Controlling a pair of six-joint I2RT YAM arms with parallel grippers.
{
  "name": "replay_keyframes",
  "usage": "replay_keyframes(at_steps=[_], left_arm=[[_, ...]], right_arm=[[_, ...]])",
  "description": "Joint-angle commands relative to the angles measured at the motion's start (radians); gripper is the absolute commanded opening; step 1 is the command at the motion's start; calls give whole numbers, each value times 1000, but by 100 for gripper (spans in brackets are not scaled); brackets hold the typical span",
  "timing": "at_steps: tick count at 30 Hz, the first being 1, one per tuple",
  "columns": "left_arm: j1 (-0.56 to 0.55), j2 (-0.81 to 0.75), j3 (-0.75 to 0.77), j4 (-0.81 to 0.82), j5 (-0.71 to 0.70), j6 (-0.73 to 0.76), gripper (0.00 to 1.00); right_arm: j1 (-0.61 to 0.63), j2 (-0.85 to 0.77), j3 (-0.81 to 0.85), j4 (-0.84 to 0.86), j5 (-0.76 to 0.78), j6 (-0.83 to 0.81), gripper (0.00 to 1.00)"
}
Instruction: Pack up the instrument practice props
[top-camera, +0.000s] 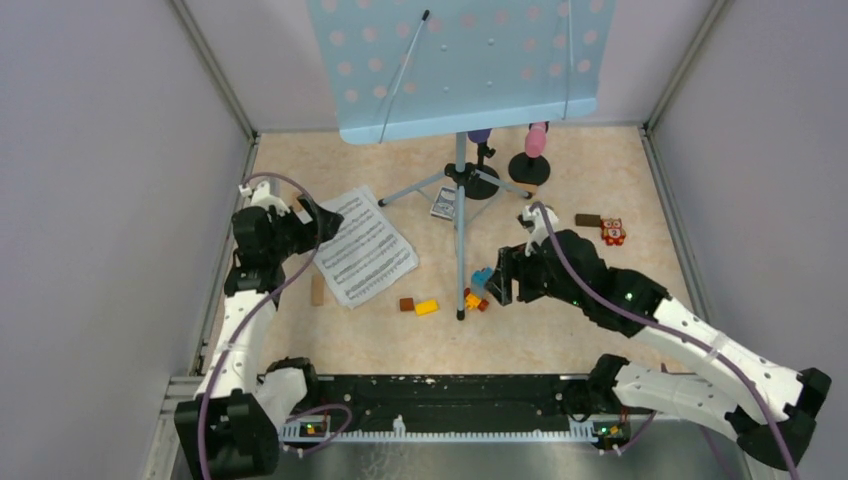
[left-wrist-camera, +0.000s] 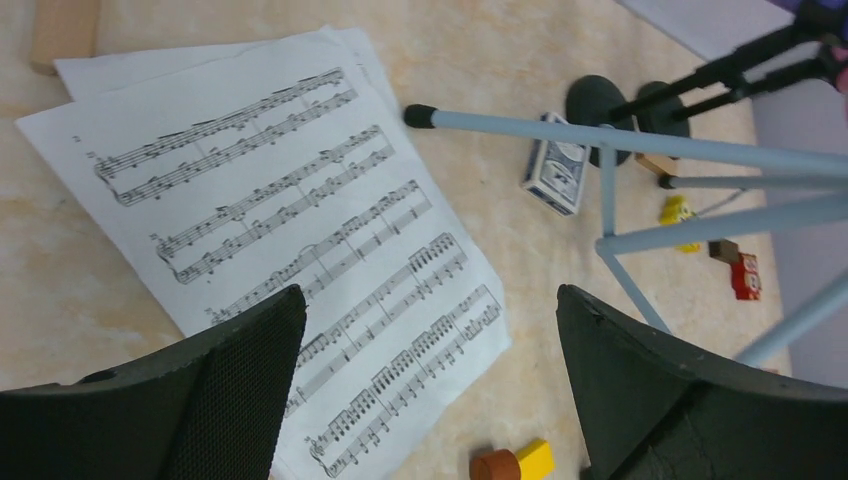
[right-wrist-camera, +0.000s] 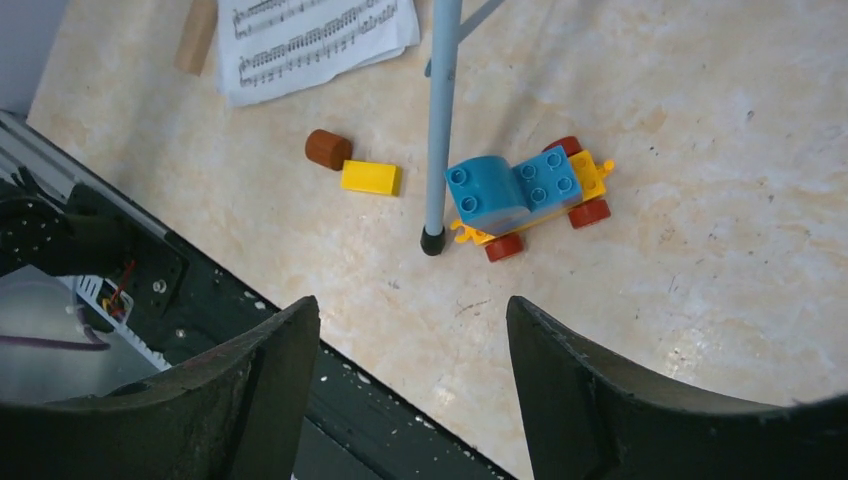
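The pale blue perforated music desk stands on its tripod legs at the back middle. White sheet-music pages lie flat on the table to its left. A pink microphone stands in a black round-based holder. A purple microphone shows partly under the desk edge, above a second holder. My left gripper is open and empty above the pages. My right gripper is open and empty beside the front tripod leg.
A blue-white card box lies by the tripod. A blue and yellow brick car, a brown cylinder and a yellow block lie near the leg's foot. A wooden block lies left of the pages. More bricks lie right.
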Motion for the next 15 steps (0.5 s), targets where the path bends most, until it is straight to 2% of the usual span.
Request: replay_keyframes(at_steps=[1, 5, 7, 11, 15], left_arm=[[-17, -105, -78, 107, 161, -22, 99], [-98, -137, -110, 223, 192, -36, 99], [-170, -136, -107, 262, 188, -34, 99], [-392, -127, -95, 337, 38, 24, 99], [-583, -82, -121, 510, -128, 27, 99]], right_arm=[[-145, 63, -4, 61, -207, -2, 68], [-460, 63, -143, 283, -557, 90, 68], [-547, 55, -185, 389, -652, 162, 68], [-587, 63, -199, 509, -642, 248, 68], [-587, 76, -215, 586, -665, 309, 67]])
